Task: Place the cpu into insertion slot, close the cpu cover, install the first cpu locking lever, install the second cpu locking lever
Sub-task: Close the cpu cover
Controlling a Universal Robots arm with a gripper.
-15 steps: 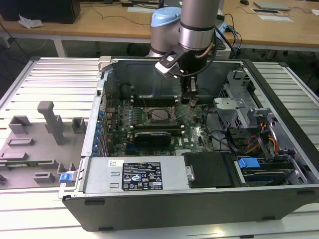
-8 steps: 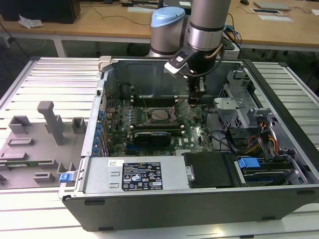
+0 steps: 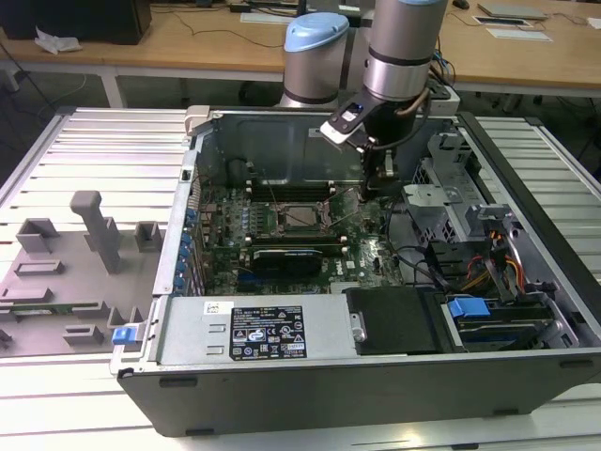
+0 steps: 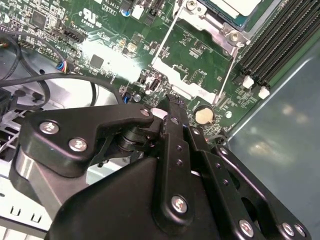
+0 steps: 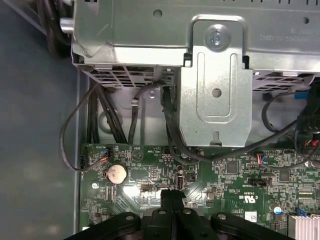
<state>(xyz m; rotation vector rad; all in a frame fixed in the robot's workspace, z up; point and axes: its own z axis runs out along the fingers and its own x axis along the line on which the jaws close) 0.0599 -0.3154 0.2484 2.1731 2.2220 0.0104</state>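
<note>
Slatted metal tabletop (image 3: 94, 141) carries one open computer case (image 3: 282, 329), with wooden desks behind. One cpu (image 4: 244, 5) sits in its socket on the motherboard (image 4: 115, 55), its pale top showing through the single cpu cover (image 4: 215, 29), which seems to lie down over it. Two thin wire locking levers (image 4: 226, 70) flank the socket in the second wrist view. The pincer (image 4: 172, 102) is pressed together, pinching nothing, low over the board beside one coin cell (image 4: 203, 115) and near the socket. I judge the cpu light, stiff and fragile underneath, best held by its edges. The cover is thin, stiff sheet. The levers look springy, best taken at their free ends.
</note>
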